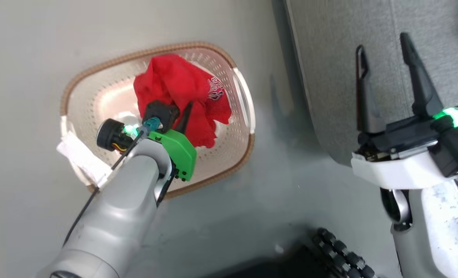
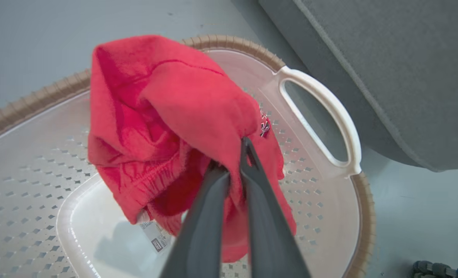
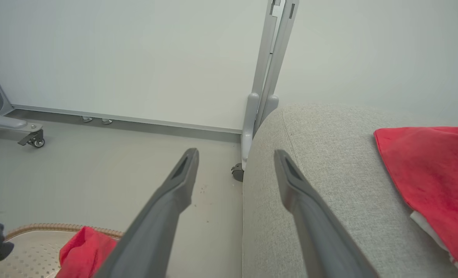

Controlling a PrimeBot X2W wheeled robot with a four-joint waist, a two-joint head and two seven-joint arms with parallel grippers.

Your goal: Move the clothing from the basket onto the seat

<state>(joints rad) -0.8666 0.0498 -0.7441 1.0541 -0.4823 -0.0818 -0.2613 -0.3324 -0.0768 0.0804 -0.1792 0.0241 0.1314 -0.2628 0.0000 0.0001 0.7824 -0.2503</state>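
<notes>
A red garment (image 1: 182,96) hangs bunched above the cream-white basket (image 1: 97,96), pinched by my left gripper (image 1: 175,116). In the left wrist view that gripper (image 2: 233,162) is shut on a fold of the red garment (image 2: 167,116), whose hem dangles over the basket floor (image 2: 39,173). A second red garment (image 3: 430,173) lies on the grey seat (image 3: 321,162), right of my right gripper (image 3: 234,154). My right gripper (image 1: 383,48) stands open over the seat's edge (image 1: 329,77), holding nothing.
The basket sits on the pale floor (image 1: 24,58) just left of the seat, with a white paper label (image 1: 80,156) over its near rim. A wheeled grey partition post (image 3: 265,77) stands behind the seat. A ribbed black part (image 1: 341,255) lies low in the head view.
</notes>
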